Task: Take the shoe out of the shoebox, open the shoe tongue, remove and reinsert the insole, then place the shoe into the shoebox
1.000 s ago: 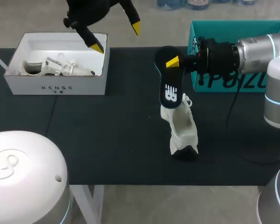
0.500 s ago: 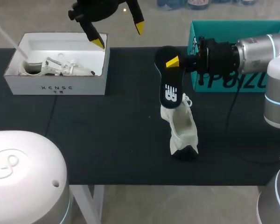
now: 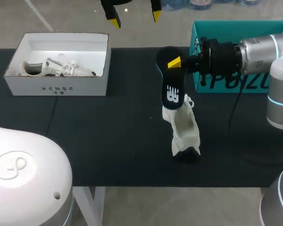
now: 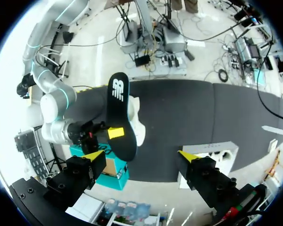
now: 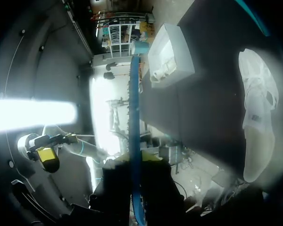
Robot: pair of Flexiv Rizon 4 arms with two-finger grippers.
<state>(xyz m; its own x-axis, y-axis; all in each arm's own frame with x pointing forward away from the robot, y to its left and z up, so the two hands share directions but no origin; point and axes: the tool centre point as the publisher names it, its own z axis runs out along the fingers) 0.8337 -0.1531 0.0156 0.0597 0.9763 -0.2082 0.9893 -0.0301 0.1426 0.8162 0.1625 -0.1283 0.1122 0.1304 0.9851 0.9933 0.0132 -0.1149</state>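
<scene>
Insole [image 3: 171,84] and shoe [image 3: 184,134] are the pair that matters for the coming move. The right gripper [image 3: 172,63] has its two fingers closed on the far end of the insole, which hangs down with its long axis running from far to near. In the right wrist view the insole [image 5: 134,117] shows edge-on, going straight out between the fingers of this gripper [image 5: 134,165].

The shoe lies on the dark counter [image 3: 85,136], just near of the gripper. Its long axis also runs far to near, a little slanted, so the two are almost in one line. The near end of the insole is over the far end of the shoe; I cannot tell if they touch. I judge that the insole must go down and toward the near side to enter the shoe.

The right arm is clearly the nearer one. The left gripper [image 3: 132,13] is wide open and holds nothing, well apart on the far side, looking down at the insole [image 4: 119,113].

Compared with a second ago, the left gripper has gone from the far right corner of the white shoebox [image 3: 56,87] farther away and to the right. The right gripper, insole and shoe have not moved.
</scene>
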